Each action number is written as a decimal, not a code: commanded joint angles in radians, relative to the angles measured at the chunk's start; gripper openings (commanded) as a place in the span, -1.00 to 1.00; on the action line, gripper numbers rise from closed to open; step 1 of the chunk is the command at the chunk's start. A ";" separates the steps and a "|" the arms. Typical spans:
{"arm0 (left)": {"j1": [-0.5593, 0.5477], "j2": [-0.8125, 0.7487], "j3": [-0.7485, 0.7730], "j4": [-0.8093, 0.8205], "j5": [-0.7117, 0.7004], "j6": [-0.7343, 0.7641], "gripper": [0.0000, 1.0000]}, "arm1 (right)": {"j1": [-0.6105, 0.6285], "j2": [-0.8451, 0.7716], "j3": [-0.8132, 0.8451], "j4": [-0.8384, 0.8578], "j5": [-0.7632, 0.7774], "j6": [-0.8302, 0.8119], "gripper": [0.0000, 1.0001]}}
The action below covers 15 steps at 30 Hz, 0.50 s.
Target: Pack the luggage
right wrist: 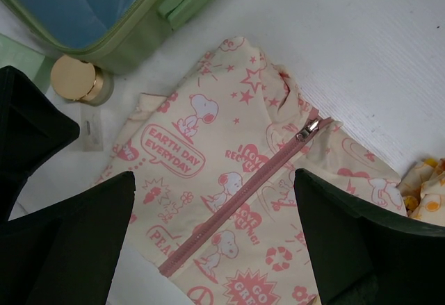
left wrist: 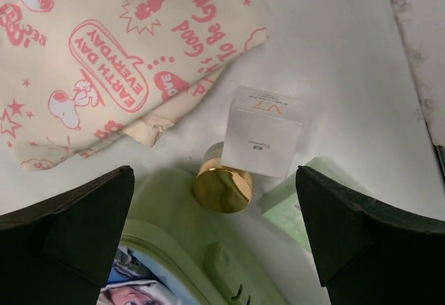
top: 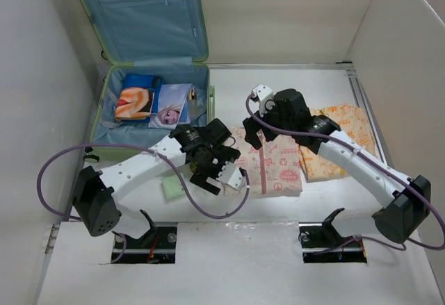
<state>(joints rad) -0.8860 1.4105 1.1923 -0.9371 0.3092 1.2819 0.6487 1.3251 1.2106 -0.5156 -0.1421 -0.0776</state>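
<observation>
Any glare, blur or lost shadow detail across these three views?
Top view: the table is blown out white near the arms, while the suitcase lining is evenly lit. Left wrist: the pouch print is sharp, the gold lid catches a highlight, and the jaws are nearly black. Right wrist: the zipper is crisp, the jaws dark and featureless.

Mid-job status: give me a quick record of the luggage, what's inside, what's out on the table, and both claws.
luggage: open, lid raised at the back
inside: blue item, printed flat packs
on table: cream zip pouch, yellow patterned cloth, gold-lidded jar, white box, pale green block
left claw: open, empty, above jar and box
right claw: open, empty, above pouch
</observation>
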 commanded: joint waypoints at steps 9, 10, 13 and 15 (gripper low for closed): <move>-0.010 -0.033 -0.218 0.133 -0.051 0.077 1.00 | 0.011 -0.046 -0.008 0.023 0.032 0.013 1.00; 0.004 -0.018 -0.227 0.177 -0.062 0.077 1.00 | 0.011 -0.046 -0.017 0.023 0.032 0.013 1.00; 0.033 0.031 -0.252 0.247 -0.077 0.024 1.00 | 0.011 -0.069 -0.028 0.023 0.056 0.013 1.00; 0.047 0.068 -0.279 0.322 -0.097 0.001 1.00 | 0.011 -0.090 -0.037 0.023 0.056 0.013 1.00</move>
<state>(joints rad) -0.8566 1.4410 0.9455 -0.7322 0.2451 1.3148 0.6495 1.2892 1.1801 -0.5167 -0.1131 -0.0742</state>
